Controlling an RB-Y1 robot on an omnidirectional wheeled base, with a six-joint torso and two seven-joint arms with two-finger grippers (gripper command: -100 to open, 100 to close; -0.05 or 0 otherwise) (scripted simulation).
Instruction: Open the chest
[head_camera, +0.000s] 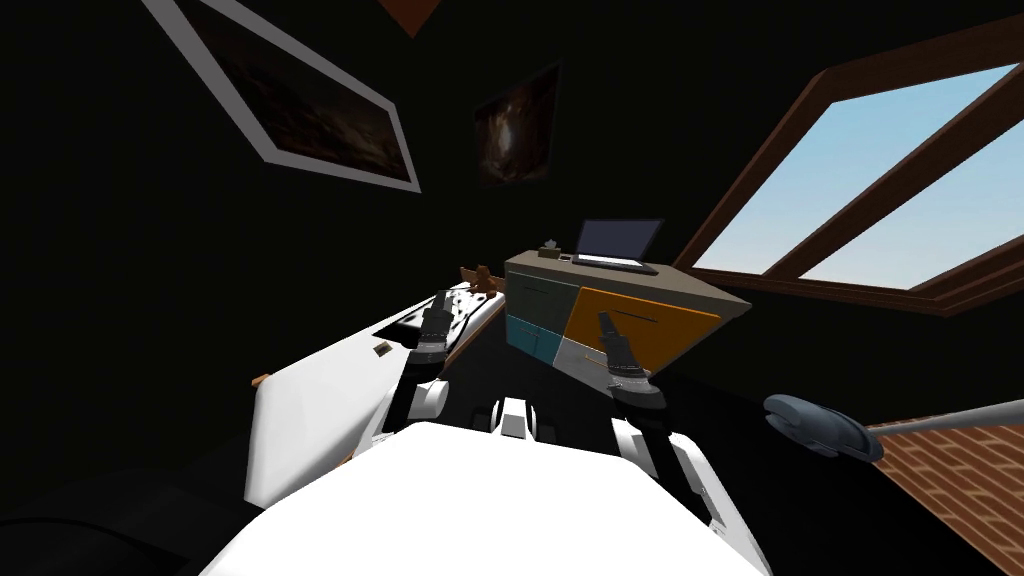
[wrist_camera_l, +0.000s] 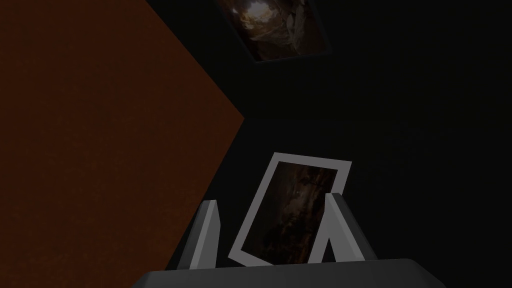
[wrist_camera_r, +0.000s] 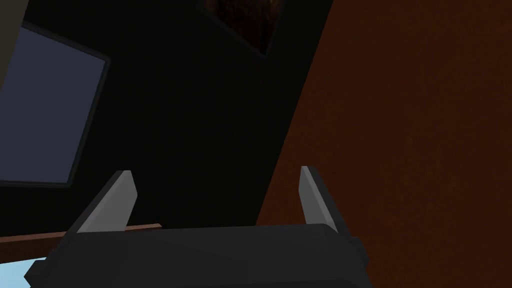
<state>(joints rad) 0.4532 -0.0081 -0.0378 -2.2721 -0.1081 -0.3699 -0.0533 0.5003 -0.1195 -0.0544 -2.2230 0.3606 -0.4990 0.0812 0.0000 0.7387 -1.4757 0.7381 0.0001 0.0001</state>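
The chest (head_camera: 610, 310) stands ahead of me, a low cabinet with a grey-brown top and front panels in orange, teal, dark grey and light grey. My right gripper (head_camera: 606, 322) is raised in front of its orange panel, and my left gripper (head_camera: 437, 306) is raised to the chest's left, over a white bed. In the left wrist view my left gripper (wrist_camera_l: 274, 212) is open with nothing between its fingers. My right gripper (wrist_camera_r: 215, 192) is likewise open and empty in its wrist view.
An open laptop (head_camera: 617, 245) and a small object (head_camera: 549, 250) sit on the chest's top. A white bed (head_camera: 330, 400) runs along my left. A window (head_camera: 880, 200) is at the right, a grey-headed tool (head_camera: 825, 427) lies at the lower right over brick-patterned floor (head_camera: 960, 470).
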